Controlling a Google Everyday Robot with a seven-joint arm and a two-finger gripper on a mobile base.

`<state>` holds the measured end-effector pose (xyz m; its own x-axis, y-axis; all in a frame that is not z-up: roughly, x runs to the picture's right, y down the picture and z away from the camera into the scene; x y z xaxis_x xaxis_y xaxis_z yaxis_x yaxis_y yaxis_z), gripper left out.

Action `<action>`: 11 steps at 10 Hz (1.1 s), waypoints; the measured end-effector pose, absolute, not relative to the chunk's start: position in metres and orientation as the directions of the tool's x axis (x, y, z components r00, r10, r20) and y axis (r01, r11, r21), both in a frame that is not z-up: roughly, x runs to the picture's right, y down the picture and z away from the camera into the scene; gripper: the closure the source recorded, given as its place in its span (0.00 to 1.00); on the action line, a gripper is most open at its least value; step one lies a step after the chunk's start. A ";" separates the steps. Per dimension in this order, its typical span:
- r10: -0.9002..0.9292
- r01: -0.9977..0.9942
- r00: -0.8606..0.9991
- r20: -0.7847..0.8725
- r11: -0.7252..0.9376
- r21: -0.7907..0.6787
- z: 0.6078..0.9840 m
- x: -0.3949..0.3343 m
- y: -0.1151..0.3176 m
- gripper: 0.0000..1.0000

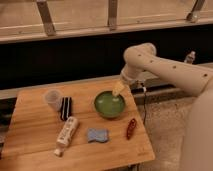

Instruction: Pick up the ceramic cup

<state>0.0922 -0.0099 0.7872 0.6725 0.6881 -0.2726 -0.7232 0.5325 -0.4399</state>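
The ceramic cup (52,98) is small, pale and handleless. It stands upright at the back left of the wooden table (35,145), next to a black object (65,108). My gripper (118,88) hangs at the end of the white arm (165,67), which reaches in from the right. The gripper is over the far right rim of the green bowl (109,104), well to the right of the cup and apart from it.
A white labelled bottle (66,134) lies in front of the cup. A blue object (97,135) and a red object (131,128) lie near the table's front. A dark wall and railing run behind the table. The floor is on the right.
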 end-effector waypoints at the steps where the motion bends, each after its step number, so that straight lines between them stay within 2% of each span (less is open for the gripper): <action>1: 0.687 -0.724 0.672 -0.275 0.533 -0.437 0.786 0.094 -0.010 0.20; 8: 0.685 -0.723 0.674 -0.276 0.535 -0.436 0.787 0.094 -0.010 0.20; 11: 0.611 -0.659 0.744 -0.268 0.609 -0.442 0.785 0.075 -0.019 0.20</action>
